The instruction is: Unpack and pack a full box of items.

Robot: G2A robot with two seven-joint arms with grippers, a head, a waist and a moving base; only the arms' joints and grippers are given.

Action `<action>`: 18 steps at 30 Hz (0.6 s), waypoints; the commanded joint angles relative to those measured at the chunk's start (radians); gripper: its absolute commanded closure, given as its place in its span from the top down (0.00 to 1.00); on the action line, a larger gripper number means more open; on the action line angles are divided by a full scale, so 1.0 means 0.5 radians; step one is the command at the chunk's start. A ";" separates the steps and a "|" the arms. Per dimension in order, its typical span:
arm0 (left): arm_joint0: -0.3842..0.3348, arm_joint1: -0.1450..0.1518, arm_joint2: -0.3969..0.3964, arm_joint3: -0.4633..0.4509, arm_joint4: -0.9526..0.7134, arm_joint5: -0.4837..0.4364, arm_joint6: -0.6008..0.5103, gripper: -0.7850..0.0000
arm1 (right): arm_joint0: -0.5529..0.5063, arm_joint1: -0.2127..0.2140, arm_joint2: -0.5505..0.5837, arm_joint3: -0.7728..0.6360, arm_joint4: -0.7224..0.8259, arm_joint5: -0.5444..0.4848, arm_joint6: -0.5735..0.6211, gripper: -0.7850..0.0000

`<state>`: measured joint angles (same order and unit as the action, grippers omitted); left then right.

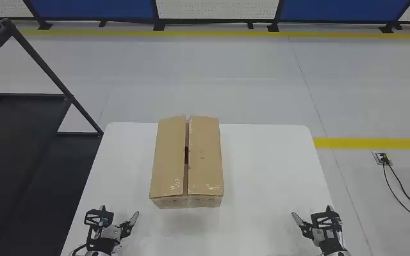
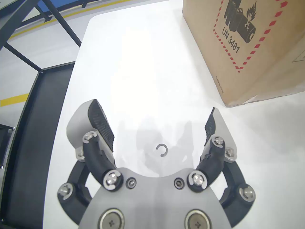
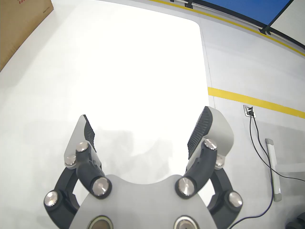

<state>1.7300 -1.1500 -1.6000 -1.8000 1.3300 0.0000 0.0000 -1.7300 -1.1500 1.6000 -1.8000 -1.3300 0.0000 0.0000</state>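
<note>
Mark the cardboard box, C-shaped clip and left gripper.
cardboard box point(image 1: 172, 160): top view, closed top flap.
C-shaped clip point(image 2: 166, 149): left wrist view, its curved band.
left gripper point(image 2: 153, 107): left wrist view, midway between fingertips.

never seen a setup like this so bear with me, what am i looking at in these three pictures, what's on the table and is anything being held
It is a two-armed robot at a white table. The top view looks down from above its arms; the other two come from a camera on each wrist, looking past that arm's own claw. The left gripper and the right gripper are both open and hold nothing. Further back between them stands a closed cardboard box. A small open metal ring lies on the table by the left gripper.
</note>
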 commanded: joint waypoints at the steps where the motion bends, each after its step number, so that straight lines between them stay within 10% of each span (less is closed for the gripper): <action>1: 0.000 0.000 0.000 0.000 0.000 0.000 0.000 1.00 | 0.000 0.000 0.000 0.000 0.000 0.000 0.000 1.00; 18: 0.103 -0.011 -0.171 -0.143 -0.297 -0.127 0.235 1.00 | -0.072 -0.010 0.085 -0.265 0.019 -0.049 -0.280 1.00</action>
<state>1.7725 -1.1558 -1.6741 -1.8622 1.1969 -0.0481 0.1067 -1.7645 -1.1539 1.6384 -1.9197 -1.3251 -0.0335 -0.1323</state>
